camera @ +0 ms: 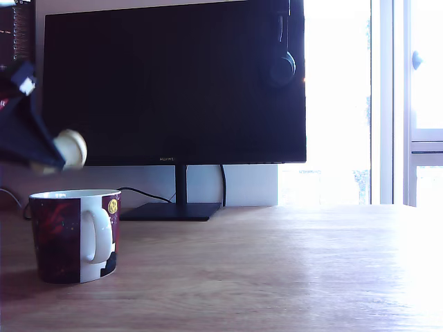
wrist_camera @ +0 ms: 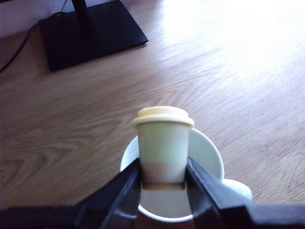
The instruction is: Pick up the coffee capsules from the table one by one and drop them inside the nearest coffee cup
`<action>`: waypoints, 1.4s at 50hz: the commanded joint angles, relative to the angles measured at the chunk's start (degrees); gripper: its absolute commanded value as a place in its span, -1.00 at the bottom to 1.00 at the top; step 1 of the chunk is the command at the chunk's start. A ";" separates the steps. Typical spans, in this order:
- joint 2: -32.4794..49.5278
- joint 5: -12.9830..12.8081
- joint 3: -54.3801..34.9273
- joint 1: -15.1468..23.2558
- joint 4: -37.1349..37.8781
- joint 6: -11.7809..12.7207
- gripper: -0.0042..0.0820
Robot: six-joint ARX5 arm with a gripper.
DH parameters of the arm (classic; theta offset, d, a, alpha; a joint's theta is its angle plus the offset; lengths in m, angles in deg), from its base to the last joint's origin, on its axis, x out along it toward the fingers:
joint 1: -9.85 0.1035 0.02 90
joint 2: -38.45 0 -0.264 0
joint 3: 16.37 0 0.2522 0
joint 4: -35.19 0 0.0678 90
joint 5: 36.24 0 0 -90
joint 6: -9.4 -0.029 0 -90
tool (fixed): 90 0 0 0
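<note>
Dark jaws of the gripper [wrist_camera: 163, 177] are pinching the cream-yellow capsule [wrist_camera: 163, 143] at its narrow end — hovering directly above the open maroon mug [camera: 75, 235] sitting on the wooden surface [camera: 277, 277].

Wooden table [camera: 291, 270] with mug [camera: 75, 236] and monitor stand [camera: 169, 211]

mug [wrist_camera: 209, 152] mouth open below, monitor stand [wrist_camera: 90, 31] behind, probably clear
</note>
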 commanded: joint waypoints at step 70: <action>-17.55 2.49 15.13 0.02 -14.38 1.66 0.91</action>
